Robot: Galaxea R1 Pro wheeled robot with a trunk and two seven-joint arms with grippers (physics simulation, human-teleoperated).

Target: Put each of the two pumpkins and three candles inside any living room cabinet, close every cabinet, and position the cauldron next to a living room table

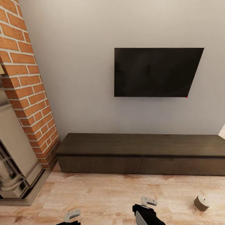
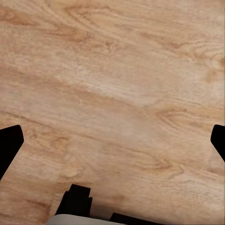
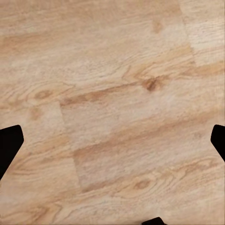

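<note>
With both claws spread wide and holding nothing over the pale wooden plank floor [image 2: 112,93], one stubby tan-grey candle [image 1: 202,203] sits on the boards in front of the long, low dark-brown cabinet [image 1: 140,153], its drawers shut, so stowing looks unfinished.

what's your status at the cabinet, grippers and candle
Both grippers open, empty, over bare wood floor. Cabinet ahead, fronts shut. One candle on the floor, front right. Nothing in the way.
</note>
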